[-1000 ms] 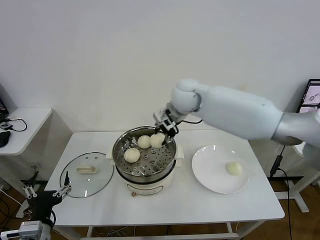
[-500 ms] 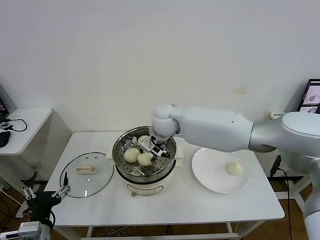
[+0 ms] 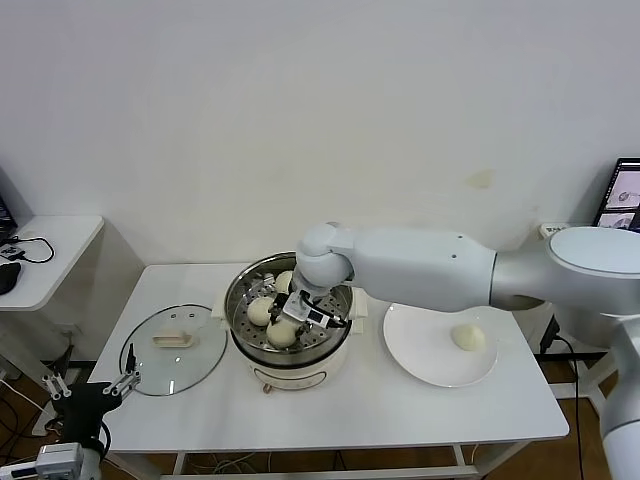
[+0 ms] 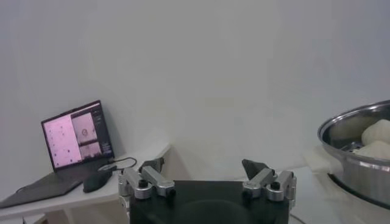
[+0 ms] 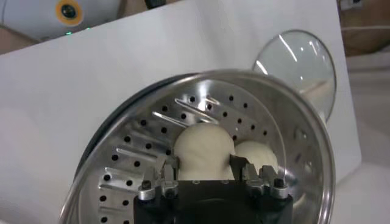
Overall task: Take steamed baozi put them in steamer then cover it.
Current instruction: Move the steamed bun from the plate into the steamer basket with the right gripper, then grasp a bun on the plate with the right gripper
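Observation:
The steamer (image 3: pixel 240 290) stands mid-table, uncovered. Two baozi (image 3: pixel 260 311) lie on its perforated tray. My right gripper (image 3: pixel 291 316) is down inside the pot, shut on a third baozi (image 3: pixel 282 333) near the front of the tray. In the right wrist view the fingers (image 5: pixel 171 168) press both sides of this baozi (image 5: pixel 204 146), with another baozi (image 5: pixel 256 155) beside it. A fourth baozi (image 3: pixel 466 337) lies on the white plate (image 3: pixel 420 350). The cover (image 3: pixel 195 365) lies flat left of the steamer. My left gripper (image 3: pixel 95 390) is parked high at the table's left front corner, open and empty.
A white side table (image 3: pixel 45 250) with a cable and a mouse stands at the left. The left wrist view shows a laptop (image 4: pixel 76 134) on it and the steamer's rim (image 4: pixel 359 164). A monitor edge (image 3: pixel 625 195) is at the far right.
My right gripper has carried the baozi from the pot's far rim across and down to the front of the tray. The left arm has not moved.

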